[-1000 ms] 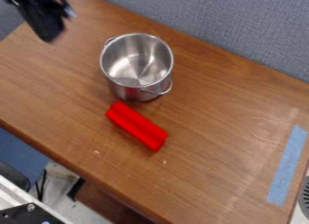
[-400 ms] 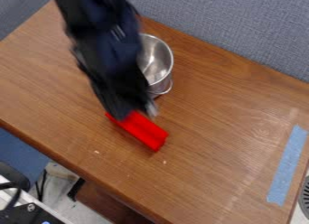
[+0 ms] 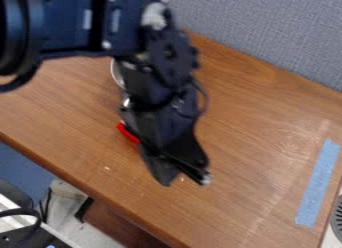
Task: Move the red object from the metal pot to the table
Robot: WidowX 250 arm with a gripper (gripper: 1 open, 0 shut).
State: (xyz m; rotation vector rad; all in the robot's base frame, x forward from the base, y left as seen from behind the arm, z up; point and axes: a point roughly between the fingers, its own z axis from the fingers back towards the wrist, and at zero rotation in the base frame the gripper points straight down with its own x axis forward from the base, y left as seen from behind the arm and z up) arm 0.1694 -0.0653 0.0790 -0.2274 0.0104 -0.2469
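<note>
Camera view, and we go right in at the fingertips: they're apart on the one dark gripper (image 3: 183, 176), pointing down over the table (image 3: 247, 152). Outward to the arm (image 3: 94, 27), one of them, big and blurred, sweeping in from the upper left, its small pale marks too fuzzy to read. Peeking out at the gripper's left in the picture, one red object (image 3: 128, 133), on the tabletop and largely hidden. Behind it, one metal pot (image 3: 116, 74), just a sliver of its side showing past the arm. Over to the right, one strip of blue tape (image 3: 318, 182) on the wood, and beyond the far edge, a grey textured panel (image 3: 267, 27). Down at lower left, dark cables (image 3: 43, 209)!
</note>
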